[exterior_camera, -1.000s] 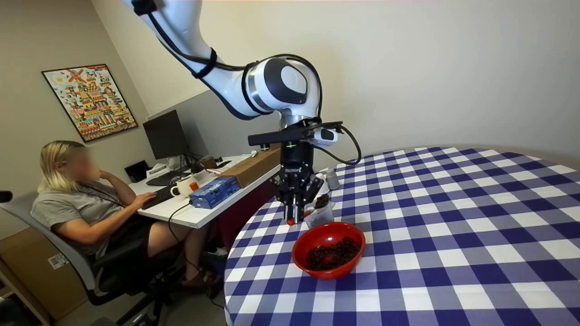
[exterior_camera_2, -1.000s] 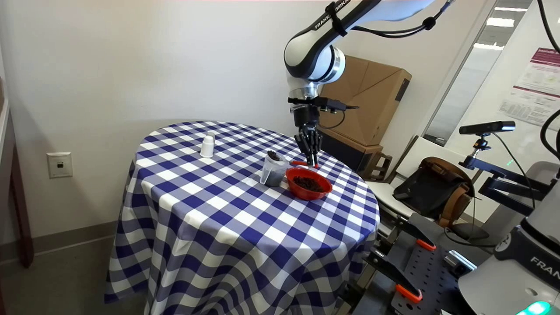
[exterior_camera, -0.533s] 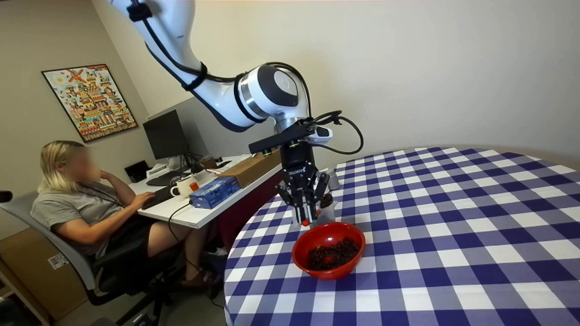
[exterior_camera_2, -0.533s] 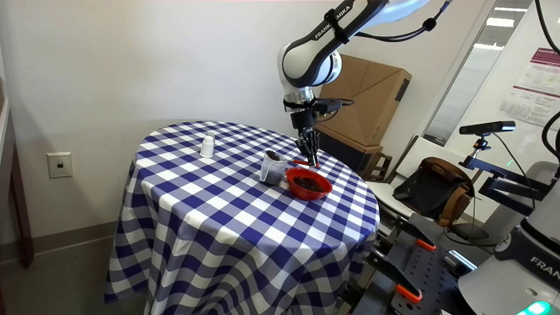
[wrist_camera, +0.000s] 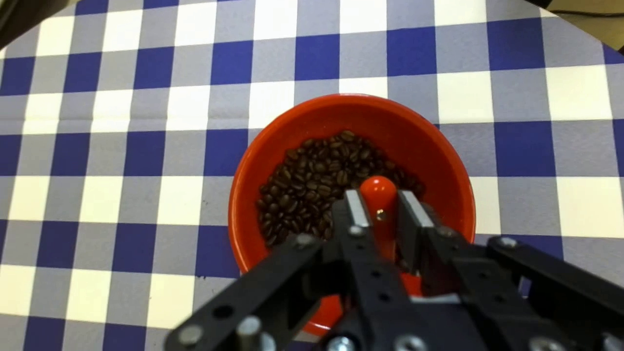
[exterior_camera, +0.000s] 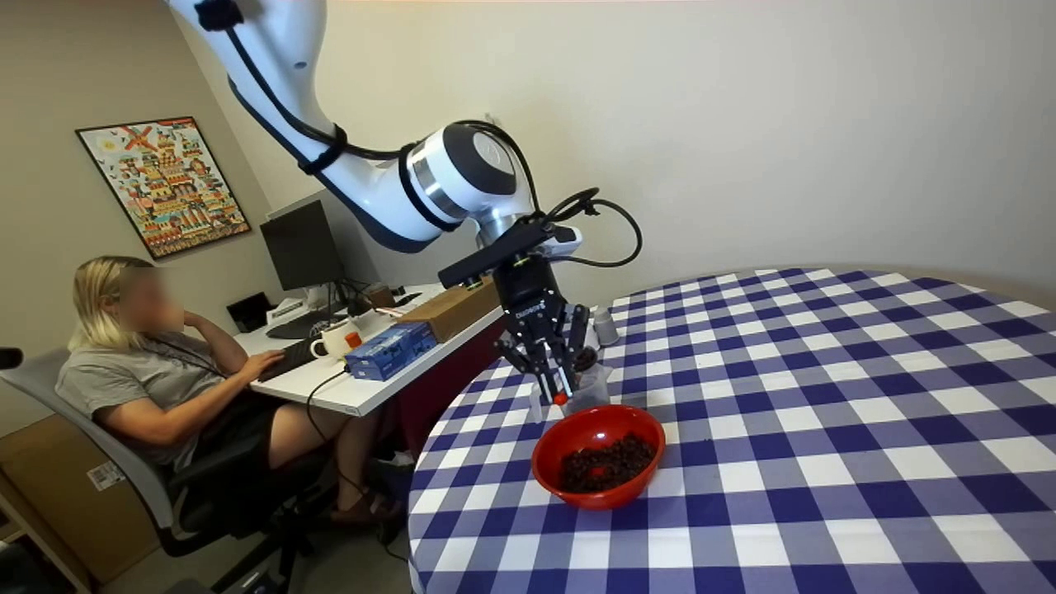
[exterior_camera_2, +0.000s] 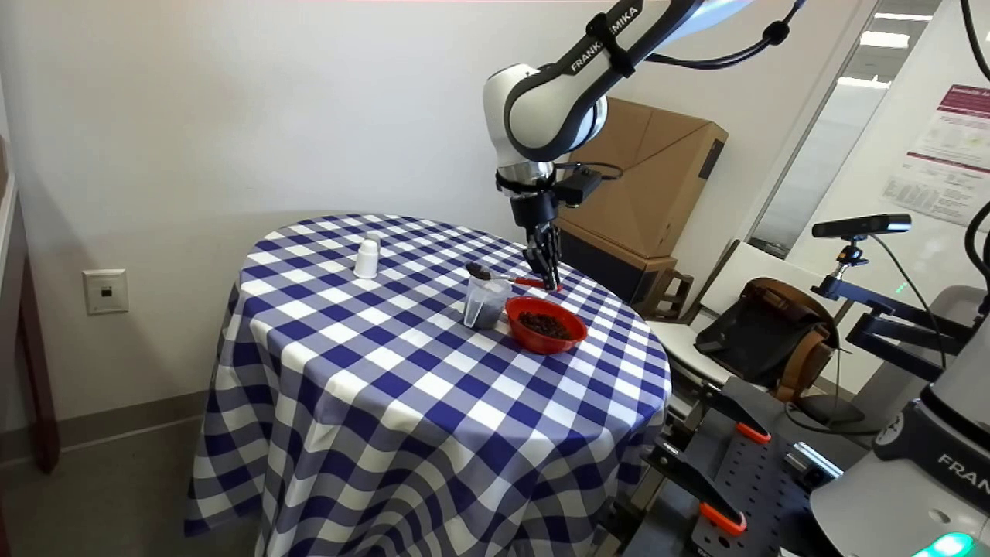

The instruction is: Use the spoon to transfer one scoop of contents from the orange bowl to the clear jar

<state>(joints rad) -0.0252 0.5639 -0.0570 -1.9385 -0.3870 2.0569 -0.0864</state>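
Spoon [exterior_camera_2: 529, 282], handle pinched in the gripper [wrist_camera: 383, 209], carries a dark load [exterior_camera_2: 478, 271] above the clear jar [exterior_camera_2: 486, 303], jar's inside unclear; in an exterior view, orange bowl [exterior_camera_2: 534, 341] of beans [exterior_camera_2: 543, 324] sits just right, towards the right edge of tablecloth [exterior_camera_2: 387, 333] spreading broadly left.

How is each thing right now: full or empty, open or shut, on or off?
Spoon: held, carrying beans.
Jaws: shut on the spoon.
Orange bowl: upright, partly full of beans.
Clear jar: upright, open-topped; I can't tell how full.
White cup-like things: standing.
Monitor: looks dark; on or off unclear.
Robot base light: glowing green.
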